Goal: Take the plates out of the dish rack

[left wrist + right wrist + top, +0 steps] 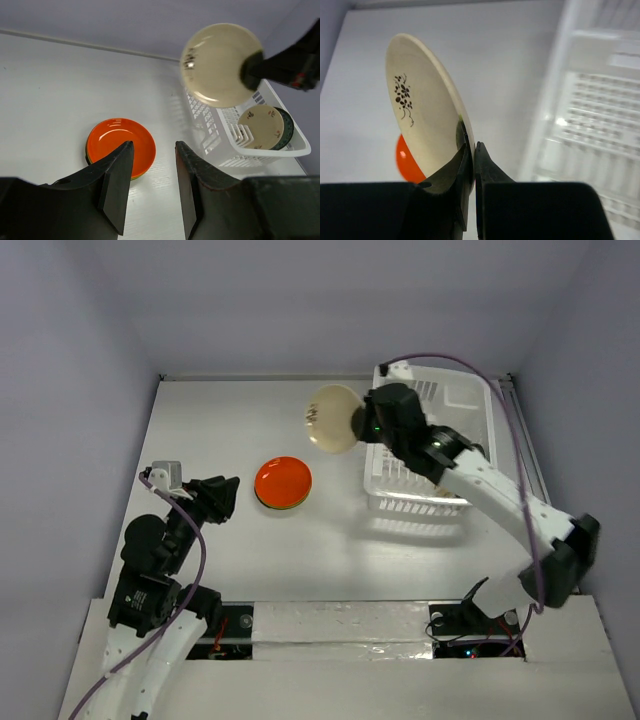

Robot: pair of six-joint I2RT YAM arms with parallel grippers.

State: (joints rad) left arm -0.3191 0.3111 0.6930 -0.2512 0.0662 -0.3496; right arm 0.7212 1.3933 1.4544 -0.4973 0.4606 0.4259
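While right tool (471, 155) clamps it, cream plate (331, 418) tilts, face leftward.

The white table (200, 420) bears an orange-topped plate stack (282, 482) and dish rack (410, 502).

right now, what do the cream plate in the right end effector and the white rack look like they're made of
The cream plate, pinched at its rim by the right end effector: probably glazed ceramic, possibly melamine; smooth glossy face with soft highlights and a dark printed sprig. The dish rack: moulded white plastic, slightly shiny, with thin slotted walls and ribs.
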